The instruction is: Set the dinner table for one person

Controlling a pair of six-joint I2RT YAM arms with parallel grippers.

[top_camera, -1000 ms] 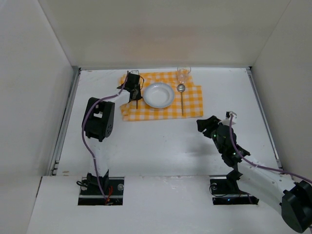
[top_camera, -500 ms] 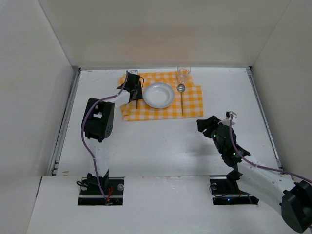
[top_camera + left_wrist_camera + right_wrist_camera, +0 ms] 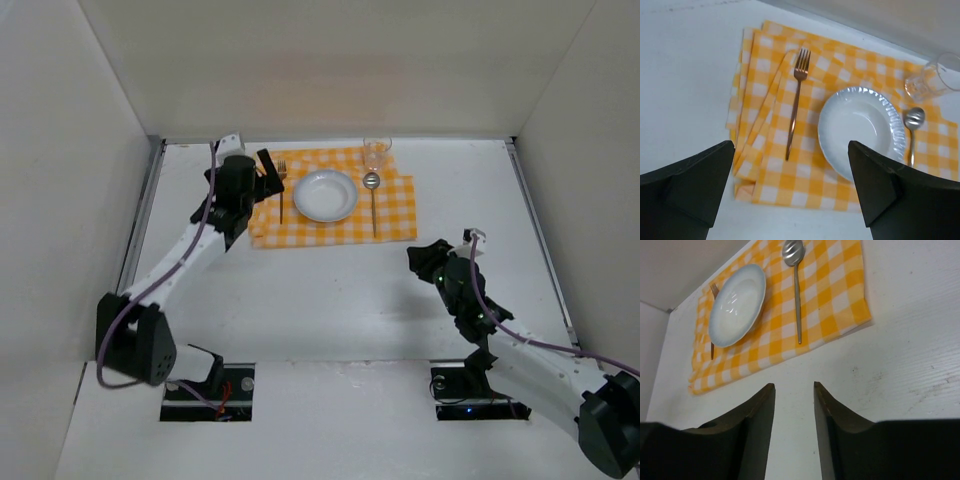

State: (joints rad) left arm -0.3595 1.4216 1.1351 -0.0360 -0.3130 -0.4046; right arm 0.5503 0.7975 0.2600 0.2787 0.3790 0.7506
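On the white dinner table [image 3: 330, 290] an orange-and-white checked cloth [image 3: 390, 215] lies at the far middle. It carries a white plate [image 3: 325, 195], a fork [image 3: 281, 195] to its left, a spoon [image 3: 373, 200] to its right and a clear glass [image 3: 376, 153] behind the spoon. My left gripper [image 3: 264, 170] hovers open just left of the fork, holding nothing. In the left wrist view the fork [image 3: 795, 107] and plate [image 3: 860, 130] lie beyond the wide jaws of the left gripper [image 3: 790, 146]. My right gripper [image 3: 793, 385] stands over bare table, narrowly open and empty, nearer than the cloth [image 3: 840, 300].
White walls enclose the table on three sides, and thin metal rails [image 3: 140, 230] run along its left and right edges. The cloth's left edge [image 3: 747, 140] lies in folded layers. Both arm bases [image 3: 205, 380] sit at the near edge.
The left gripper has opened and drawn back to the left of the fork, which now lies free on the cloth; the left arm has folded back. The right jaws have narrowed.
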